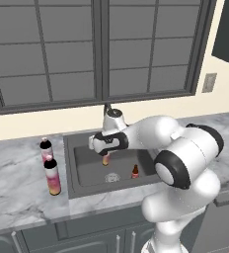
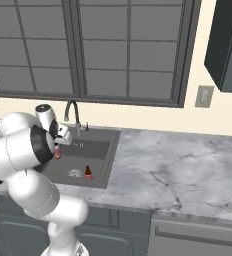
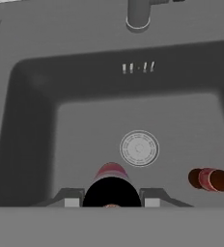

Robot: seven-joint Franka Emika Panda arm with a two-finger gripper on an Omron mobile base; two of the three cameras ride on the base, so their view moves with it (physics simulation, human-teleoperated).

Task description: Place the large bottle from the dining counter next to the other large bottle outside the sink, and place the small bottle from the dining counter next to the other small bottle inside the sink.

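My gripper (image 1: 105,154) hangs over the sink (image 1: 71,170), shut on a small bottle (image 1: 105,160) with a reddish body and a black cap (image 3: 111,190). From the hand view, the held bottle sits between the fingers (image 3: 70,198) above the basin floor. Another small bottle (image 1: 135,171) (image 3: 213,179) stands on the sink floor to the right of the drain (image 3: 139,148). Two large bottles (image 1: 46,150) (image 1: 52,177) with black caps stand close together on the counter left of the sink. In the right base view the gripper (image 2: 58,150) holds the small bottle (image 2: 57,154) left of the standing one (image 2: 88,172).
The faucet (image 1: 108,109) (image 2: 73,112) rises behind the sink, just above the hand. Marble counter (image 2: 178,160) stretches to the right of the sink. A large window spans the wall behind, with a wall outlet (image 2: 204,96) at the right.
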